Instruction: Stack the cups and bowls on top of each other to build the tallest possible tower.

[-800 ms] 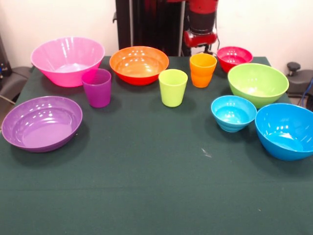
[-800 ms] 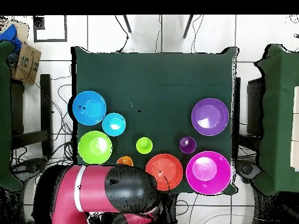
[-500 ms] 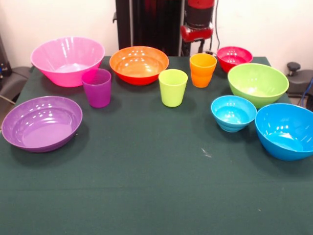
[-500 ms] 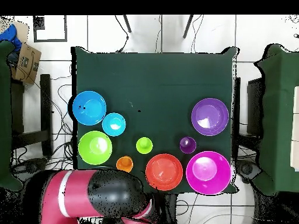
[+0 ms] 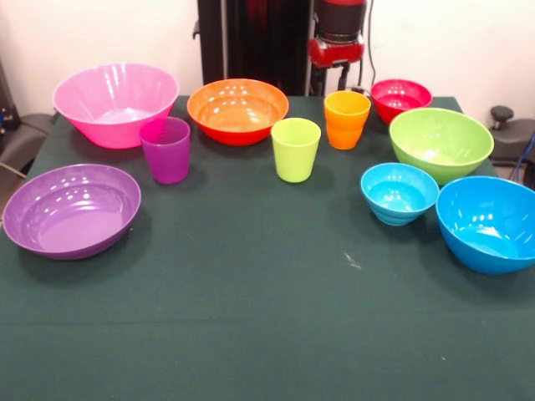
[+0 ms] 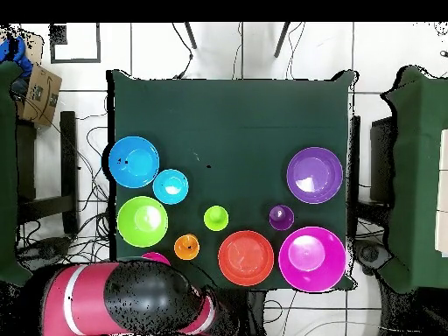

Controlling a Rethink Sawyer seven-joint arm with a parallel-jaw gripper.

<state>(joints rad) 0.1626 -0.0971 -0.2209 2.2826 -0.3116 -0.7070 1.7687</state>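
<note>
Cups and bowls all stand separately on the green counter [image 5: 251, 317], every one upright and open side up, none set inside another. The red and black arm [image 5: 337, 46] hangs at the far edge of the counter. The gripper itself cannot be made out against the dark pedestal, so whether it is released or clenched cannot be told.

Closest to the arm's end is the orange cup [image 5: 347, 119], directly in front of it, with the small red bowl [image 5: 400, 96] just beside that cup. In the overhead view the arm's bulk [image 6: 131, 302] covers most of the red bowl, and only a sliver of its rim shows.

A little farther from the arm are the lime green cup [image 5: 295, 149] and the orange bowl [image 5: 237, 110], near each other but apart. The lime green bowl [image 5: 440, 144] sits beyond the red bowl. The small light blue bowl [image 5: 399, 192] is just beside it, and the big blue bowl [image 5: 489, 223] is next to that one.

Well away from the arm, on the other side of the counter, the purple cup [image 5: 165, 149] stands just in front of the big pink bowl [image 5: 115, 104]. The shallow purple bowl [image 5: 71, 209] lies farthest from the arm.
</note>
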